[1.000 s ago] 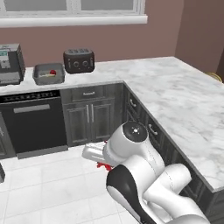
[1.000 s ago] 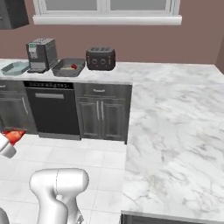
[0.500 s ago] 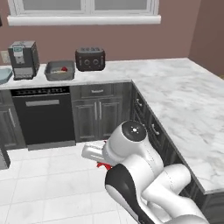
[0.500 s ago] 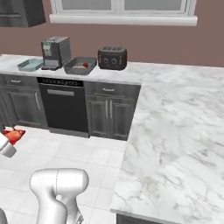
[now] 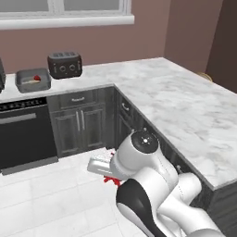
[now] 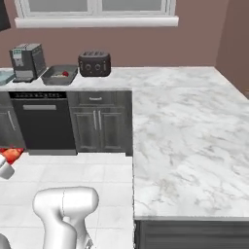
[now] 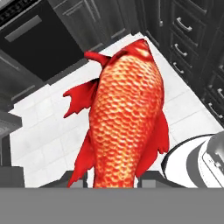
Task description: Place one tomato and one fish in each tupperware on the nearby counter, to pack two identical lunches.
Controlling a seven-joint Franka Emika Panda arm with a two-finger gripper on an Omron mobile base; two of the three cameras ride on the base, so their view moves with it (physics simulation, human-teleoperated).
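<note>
The white marble counter (image 6: 185,126) runs along the far wall and down the right side. On it, beside the dark toaster (image 6: 95,63), sits the dark grey tupperware (image 6: 59,76), holding a tomato (image 6: 65,74). High over the floor tiles, the gripper (image 7: 114,180) pinches the orange-red fish (image 7: 124,118) between its finger tips, well apart from both trays.

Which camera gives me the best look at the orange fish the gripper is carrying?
The hand view: the orange fish is large there, scales and fins clear, rising from between the gripper fingertips. The left base view shows just a red scrap under the arm. The right base view shows a small red bit at the left edge.
</note>
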